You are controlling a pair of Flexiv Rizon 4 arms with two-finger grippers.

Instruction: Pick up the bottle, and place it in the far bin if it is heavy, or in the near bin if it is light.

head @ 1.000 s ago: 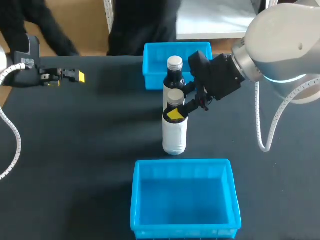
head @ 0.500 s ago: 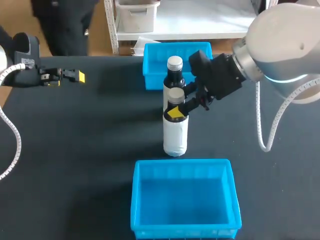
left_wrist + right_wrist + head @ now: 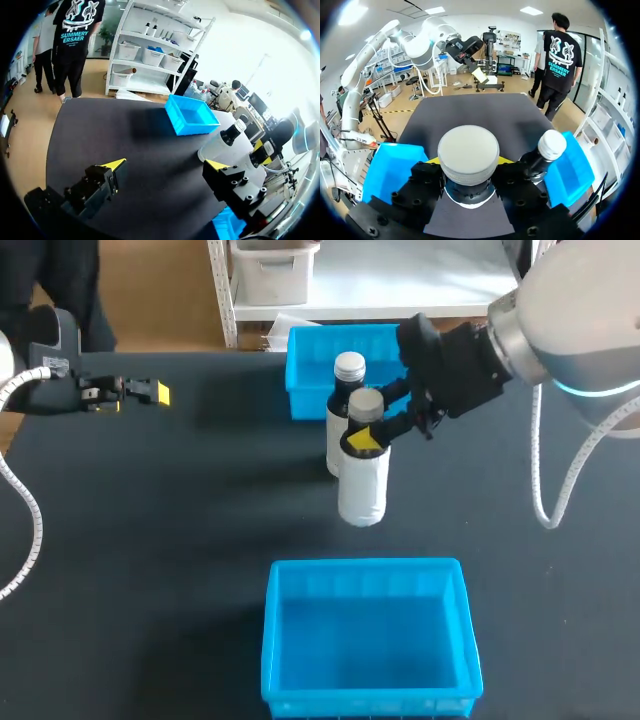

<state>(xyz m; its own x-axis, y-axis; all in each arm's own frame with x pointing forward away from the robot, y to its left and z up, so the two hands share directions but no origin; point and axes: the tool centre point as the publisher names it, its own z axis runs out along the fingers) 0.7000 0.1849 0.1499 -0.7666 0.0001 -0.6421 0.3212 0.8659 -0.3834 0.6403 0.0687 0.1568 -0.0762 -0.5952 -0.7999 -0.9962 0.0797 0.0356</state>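
Observation:
A white bottle (image 3: 363, 485) with a dark neck and grey cap hangs just above the table, and my right gripper (image 3: 365, 437) is shut on its neck. In the right wrist view its cap (image 3: 468, 151) fills the gap between my right gripper's (image 3: 468, 172) fingers. A second, similar bottle (image 3: 338, 420) stands upright just behind it; it also shows beside the right gripper (image 3: 545, 150). The far bin (image 3: 300, 380) lies behind both bottles and the near bin (image 3: 365, 567) in front. My left gripper (image 3: 150, 393) is open and empty at the far left.
Both blue bins are empty inside. In the left wrist view my left gripper (image 3: 167, 165) points across bare black tabletop toward the far bin (image 3: 192, 115). In the right wrist view the near bin (image 3: 390, 170) and far bin (image 3: 570, 170) flank the gripper.
My right gripper has lifted the held bottle off the table and shifted it slightly right. The second bottle and the left arm have not moved.

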